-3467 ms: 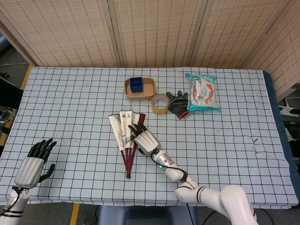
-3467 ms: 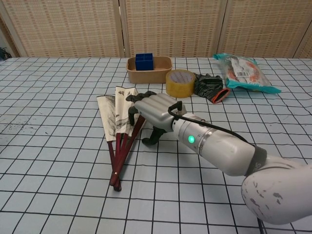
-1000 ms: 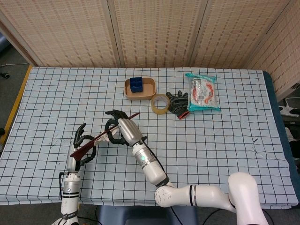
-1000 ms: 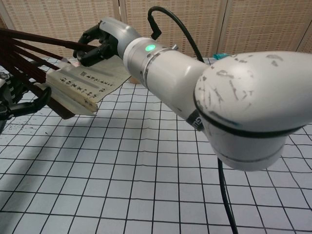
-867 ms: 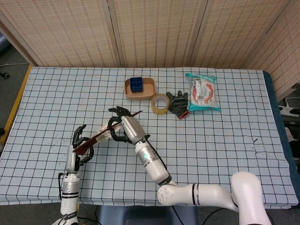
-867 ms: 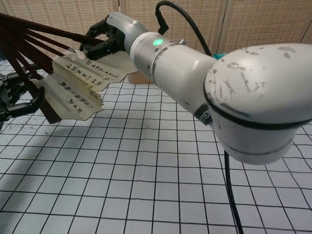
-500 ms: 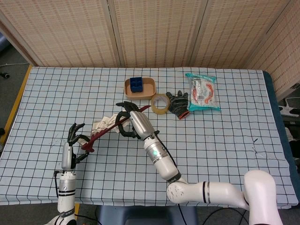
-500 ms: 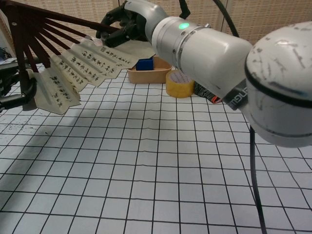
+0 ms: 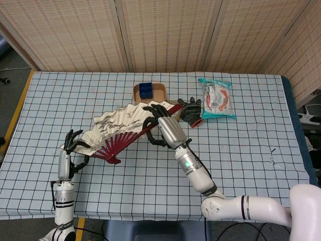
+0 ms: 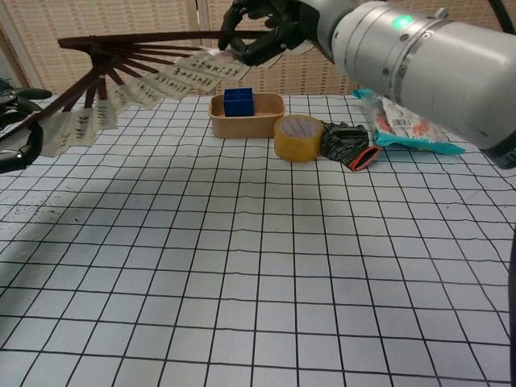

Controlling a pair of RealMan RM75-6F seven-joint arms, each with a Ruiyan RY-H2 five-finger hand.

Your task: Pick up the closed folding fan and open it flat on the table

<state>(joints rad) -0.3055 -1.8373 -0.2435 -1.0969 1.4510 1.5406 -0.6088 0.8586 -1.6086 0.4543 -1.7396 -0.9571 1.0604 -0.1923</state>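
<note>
You hold the folding fan [image 9: 120,131] spread wide in the air above the checked surface [image 9: 241,150], so the opening looks nearly done and the laying-down is what remains. Your right hand [image 9: 163,126] clamps its fingers [image 10: 242,32] on the far guard stick; your left hand [image 9: 67,150] grips the other end, near the edge of the chest view. Next, lower both ends level together so the leaf lands flat, then release. Woven reed screens [image 9: 165,35] close off the room behind. Along the far side sit a snack bag [image 10: 407,121], a shallow tray [image 10: 246,121] with a blue block [image 10: 238,101], a tape roll [image 10: 298,137] and a dark glove [image 10: 345,143].
</note>
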